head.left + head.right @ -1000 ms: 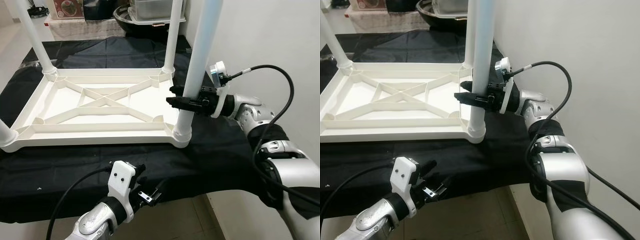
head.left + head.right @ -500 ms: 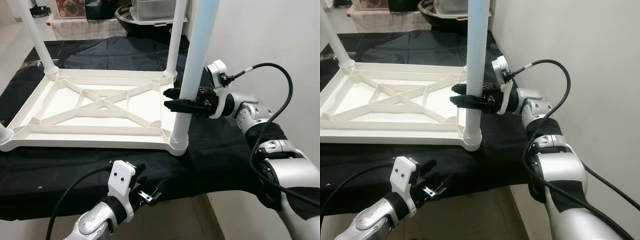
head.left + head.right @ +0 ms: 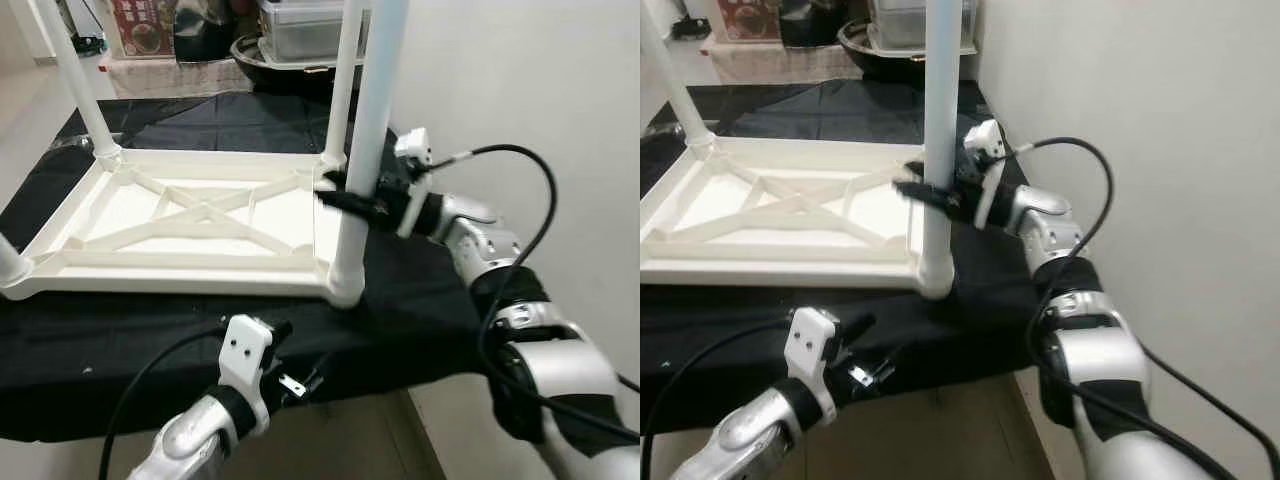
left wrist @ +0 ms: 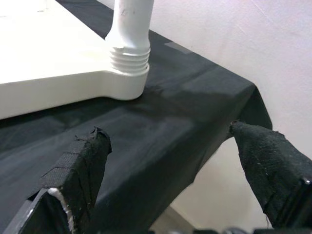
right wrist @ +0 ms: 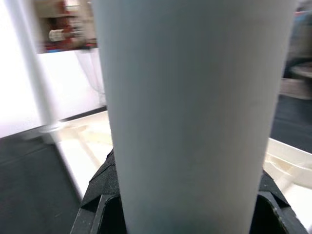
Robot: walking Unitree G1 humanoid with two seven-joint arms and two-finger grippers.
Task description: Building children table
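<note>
One leg [image 3: 364, 140] was clamped in your right gripper [image 3: 345, 196], arm reaching in level from the wall side.
The upturned white tabletop [image 3: 190, 225] lay on the black cloth [image 3: 420, 300], this corner near the cloth's front edge. Your left gripper [image 4: 170, 161] was held spread wide at that edge.

A black cloth [image 3: 420, 300] covers the worktop, draping over its near edge. Beyond the far edge sit a clear plastic storage box [image 3: 300, 25] in a dark round basin [image 3: 250, 52] and a red printed carton [image 3: 140, 25]. A plain white wall [image 3: 540, 90] runs along the right edge.
</note>
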